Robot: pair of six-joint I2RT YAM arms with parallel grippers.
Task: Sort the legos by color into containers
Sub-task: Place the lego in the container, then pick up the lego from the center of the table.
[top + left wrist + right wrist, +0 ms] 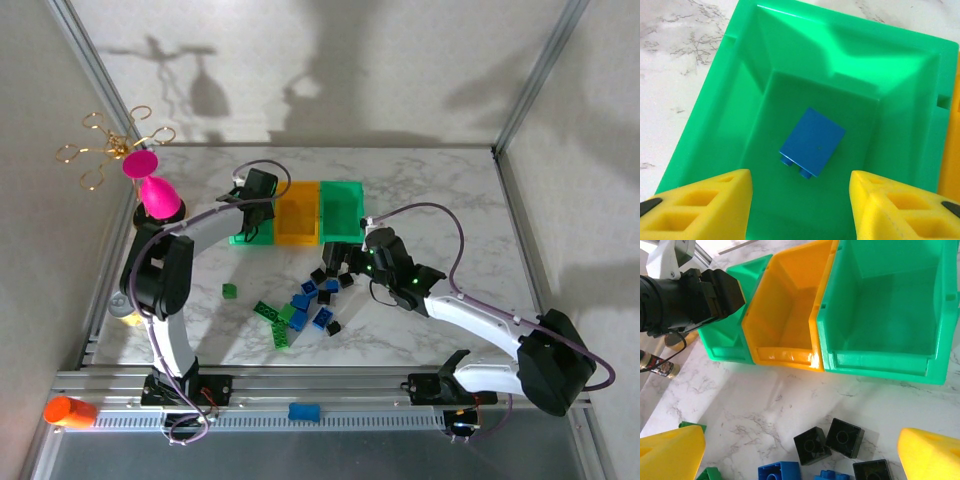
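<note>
A pink goblet (158, 197) stands beside a gold wire rack (110, 145).

Words and numbers: none are showing clearly enough to read.
Blue brick (812, 142), just ahead of the left gripper (800, 187): it is showing a plain, bare face.
Black bricks (842, 436), just ahead of the right gripper (802, 440): their round shapes are showing clearly.

Top cam looks down on the whole table (440, 200) from the near edge. Left wrist's close over the left green bin (715, 100); right wrist faces far, sharing it.
</note>
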